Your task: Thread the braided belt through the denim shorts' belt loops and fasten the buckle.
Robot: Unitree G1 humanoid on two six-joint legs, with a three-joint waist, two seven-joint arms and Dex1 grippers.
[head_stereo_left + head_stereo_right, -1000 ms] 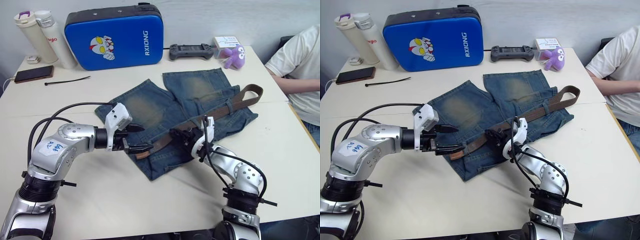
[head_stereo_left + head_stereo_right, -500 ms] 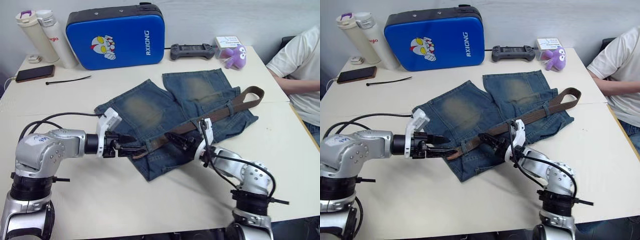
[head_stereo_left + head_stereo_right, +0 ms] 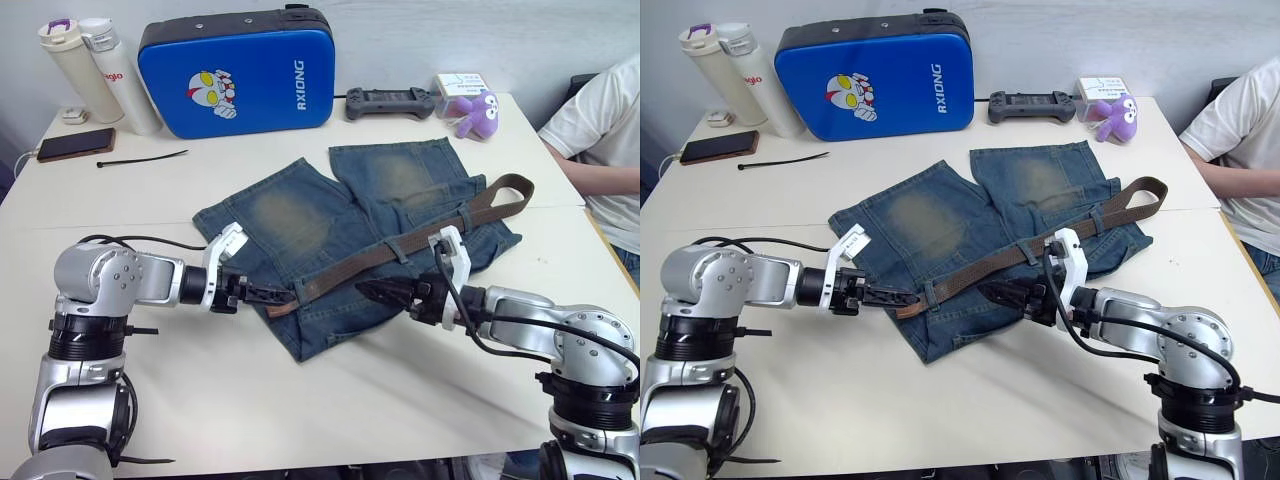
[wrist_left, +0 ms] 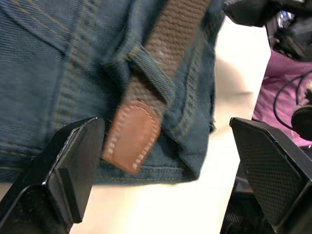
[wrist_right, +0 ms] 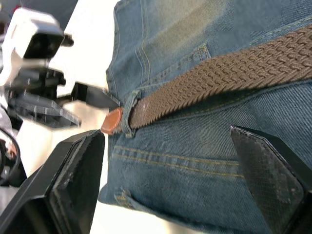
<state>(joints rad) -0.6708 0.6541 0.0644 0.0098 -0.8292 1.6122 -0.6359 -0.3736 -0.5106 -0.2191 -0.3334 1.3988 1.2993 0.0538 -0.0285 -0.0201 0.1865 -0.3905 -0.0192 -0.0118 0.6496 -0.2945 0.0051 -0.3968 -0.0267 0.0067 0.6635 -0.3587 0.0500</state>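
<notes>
The braided belt (image 3: 400,245) lies along the waistband of the denim shorts (image 3: 340,235), which are spread flat in the middle of the tabletop (image 3: 300,400). Its tan leather tip (image 4: 132,135) has just come out of a belt loop (image 4: 148,73) at the left end of the waistband, and the far right end curls in a loop off the shorts' edge. We cannot make out the buckle.

We judge the belt soft and floppy, light, with a woven surface that grips well; it will sag and bunch if pushed, so it wants pulling by the stiffer leather tip. The denim is limp too and may drag along unless held down.

Our left gripper (image 3: 262,294) sits at the tip with its fingers (image 4: 63,170) wide apart, one just beside the leather, holding nothing. Our right gripper (image 3: 385,292) hovers over the near part of the shorts, fingers (image 5: 73,170) wide as well and empty.

Farther back stand a blue case (image 3: 240,68), two bottles (image 3: 95,60), a phone (image 3: 68,144), a black cable tie (image 3: 140,158), a game controller (image 3: 390,102) and a purple toy (image 3: 477,110), all well apart from the work. A person's arm (image 3: 600,180) rests at the right edge. Nothing blocks the belt but the loops themselves.
</notes>
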